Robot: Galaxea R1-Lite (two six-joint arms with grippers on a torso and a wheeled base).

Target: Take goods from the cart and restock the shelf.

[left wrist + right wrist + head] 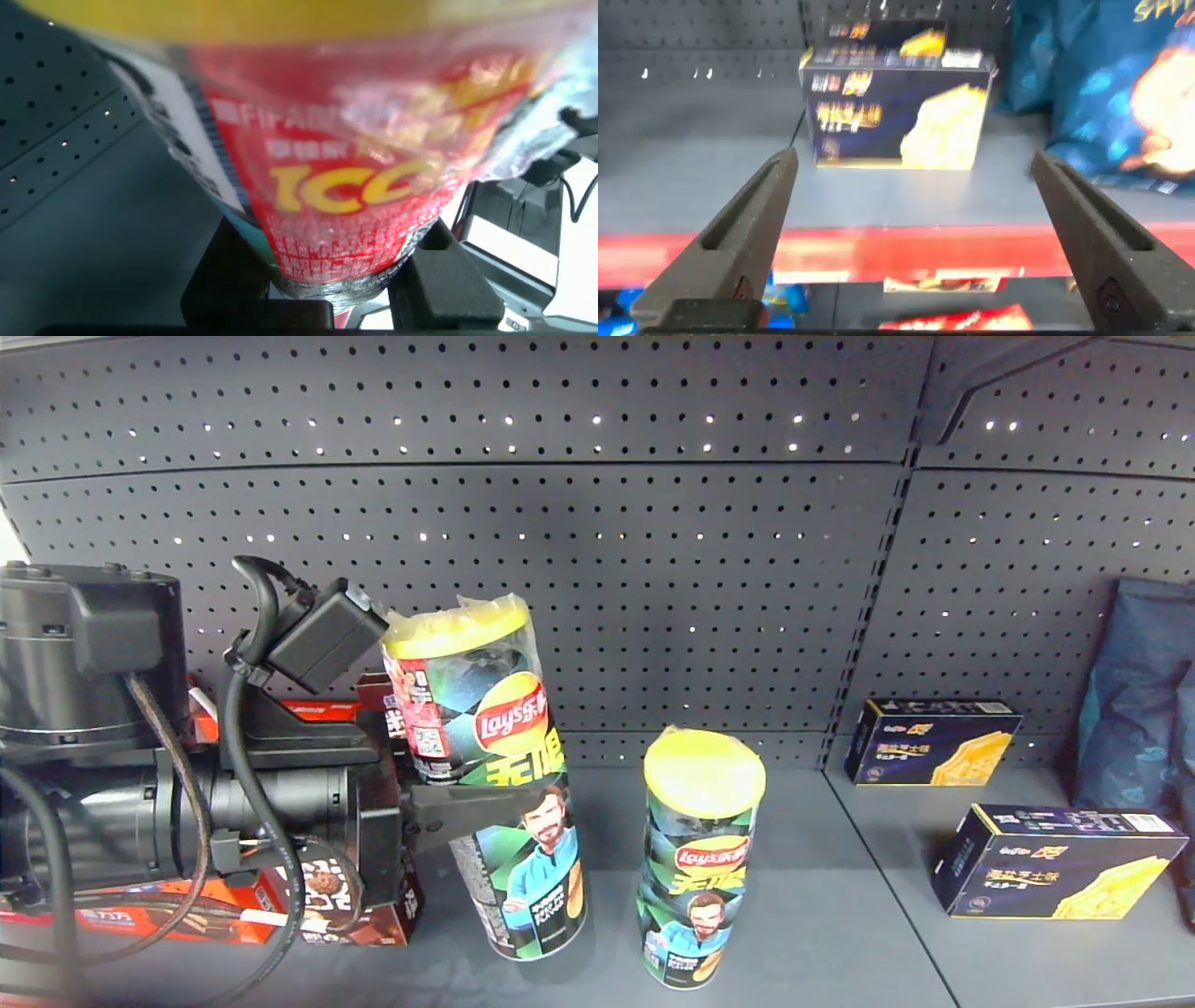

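The grey shelf [822, 896] with its pegboard back [653, 569] runs across the whole scene. The left arm [187, 784] lies level over the shelf's left end, reaching in from the left with its wrist pointing right. The left gripper [485, 803] has its fingers [448, 280] pinching a tall chip can [485, 747] around the middle. The can leans with its yellow lid toward the left and its base low at the shelf board; I cannot tell whether the base touches. At the far right stands a blue bag [1134, 695]. Flat red boxes [140, 915] lie behind and under the left arm. A second can [698, 859] stands upright just right of the held one, nearer the front. Two dark boxes lie to the right, the near box [1055, 861] and the far box [934, 742] against the pegboard. The right gripper [913, 163] is level at the shelf's front edge with its fingers [747, 233] spread wide and nothing between them, facing a dark box beside the blue bag.
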